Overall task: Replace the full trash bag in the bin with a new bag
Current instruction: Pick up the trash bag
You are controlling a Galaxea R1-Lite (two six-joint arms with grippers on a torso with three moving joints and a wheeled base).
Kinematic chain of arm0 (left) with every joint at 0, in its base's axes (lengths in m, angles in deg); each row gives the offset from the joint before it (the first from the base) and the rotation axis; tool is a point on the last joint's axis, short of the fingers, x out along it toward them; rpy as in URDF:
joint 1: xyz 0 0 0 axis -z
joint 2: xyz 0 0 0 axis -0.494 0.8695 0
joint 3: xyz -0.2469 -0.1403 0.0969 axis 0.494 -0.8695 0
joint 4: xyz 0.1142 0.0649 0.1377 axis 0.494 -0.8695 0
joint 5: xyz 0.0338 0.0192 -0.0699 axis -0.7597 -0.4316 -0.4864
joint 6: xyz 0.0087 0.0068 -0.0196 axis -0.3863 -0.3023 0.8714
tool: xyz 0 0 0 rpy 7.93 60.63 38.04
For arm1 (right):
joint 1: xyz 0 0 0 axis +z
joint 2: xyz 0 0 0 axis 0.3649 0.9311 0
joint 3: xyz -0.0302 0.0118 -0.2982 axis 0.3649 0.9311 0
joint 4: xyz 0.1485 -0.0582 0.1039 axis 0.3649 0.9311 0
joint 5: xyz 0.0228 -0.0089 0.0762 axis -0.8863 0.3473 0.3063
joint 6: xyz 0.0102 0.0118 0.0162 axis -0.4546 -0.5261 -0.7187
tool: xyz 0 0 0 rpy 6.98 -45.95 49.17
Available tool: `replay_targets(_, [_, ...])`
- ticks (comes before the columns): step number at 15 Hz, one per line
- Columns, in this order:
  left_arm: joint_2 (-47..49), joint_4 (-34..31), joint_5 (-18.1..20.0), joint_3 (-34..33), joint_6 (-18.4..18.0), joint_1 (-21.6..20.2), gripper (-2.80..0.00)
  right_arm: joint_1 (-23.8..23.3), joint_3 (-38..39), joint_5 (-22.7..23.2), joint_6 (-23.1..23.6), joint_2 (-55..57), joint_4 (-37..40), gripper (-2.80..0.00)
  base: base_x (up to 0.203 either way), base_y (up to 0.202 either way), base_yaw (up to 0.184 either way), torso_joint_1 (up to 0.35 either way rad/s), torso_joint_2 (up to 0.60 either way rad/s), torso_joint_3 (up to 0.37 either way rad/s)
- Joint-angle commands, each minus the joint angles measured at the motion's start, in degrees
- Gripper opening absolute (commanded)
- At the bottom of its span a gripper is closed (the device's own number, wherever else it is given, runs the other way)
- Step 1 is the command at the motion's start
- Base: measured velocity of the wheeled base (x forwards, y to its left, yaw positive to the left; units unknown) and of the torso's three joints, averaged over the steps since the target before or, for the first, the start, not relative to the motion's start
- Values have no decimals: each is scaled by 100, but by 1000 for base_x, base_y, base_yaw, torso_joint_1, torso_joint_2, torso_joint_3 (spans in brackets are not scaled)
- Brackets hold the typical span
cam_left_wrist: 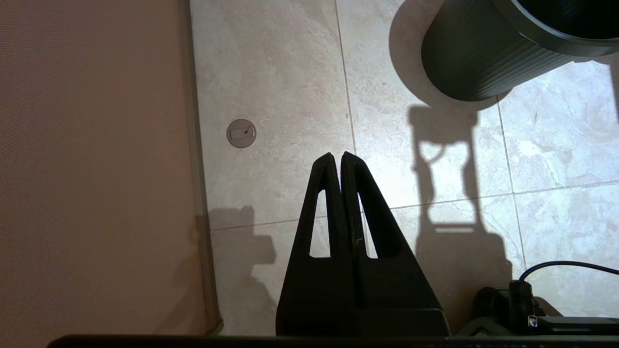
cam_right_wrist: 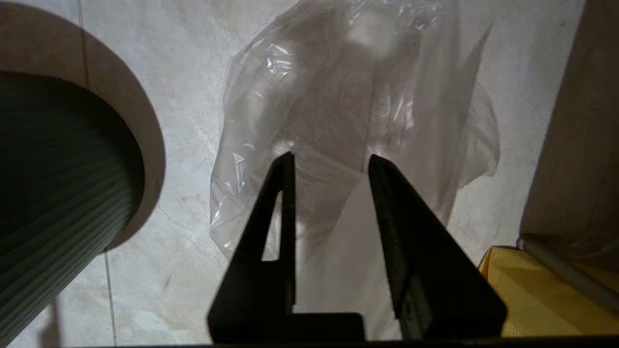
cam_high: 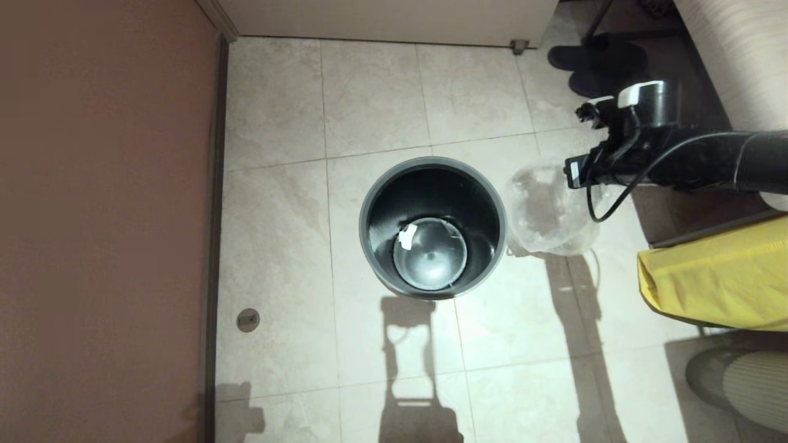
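The bin (cam_high: 433,227) stands upright on the tiled floor (cam_high: 277,246), unlined, its glossy inside bare. Just beside it lies the new bag (cam_high: 548,209), crumpled on the floor. The right gripper (cam_right_wrist: 331,162) hovers over the bag, fingers (cam_right_wrist: 285,193) spread apart and holding nothing. The left gripper (cam_left_wrist: 337,158) hangs above the floor near the wall (cam_left_wrist: 92,159), fingers pressed together, empty.

i see the round dark grey plastic bin (cam_high: 433,226) upright at frame centre, unlined; the crinkly clear plastic bag (cam_high: 548,209) sits just right of it.
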Motion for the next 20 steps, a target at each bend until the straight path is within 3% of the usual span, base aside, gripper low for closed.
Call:
replay_targets(1, [5, 1, -1, 0, -1, 0, -280, 53, -118, -33, 59, 269, 44, 0, 0, 0, 0, 0, 0, 0])
replay_targets(3, [5, 1, -1, 0, -1, 0, -280, 60, 50, -73, 109, 228, 45, 0, 0, 0, 0, 0, 0, 0])
replay_targets(8, [5, 1, -1, 0, -1, 0, -280, 54, 146, -714, 342, 192, 10, 0, 0, 0, 0, 0, 0, 0])
replay_targets(12, [5, 1, -1, 0, -1, 0, -280, 12, 285, -754, 305, -200, 39, 0, 0, 0, 0, 0, 0, 0])
replay_targets(17, [5, 1, -1, 0, -1, 0, -280, -64, 672, -820, -508, -644, 396, 0, 0, 0, 0, 0, 0, 0])
replay_targets(20, [5, 1, -1, 0, -1, 0, -280, -104, 676, -905, -1383, -668, 1068, 0, 0, 0, 0, 0, 0, 0])
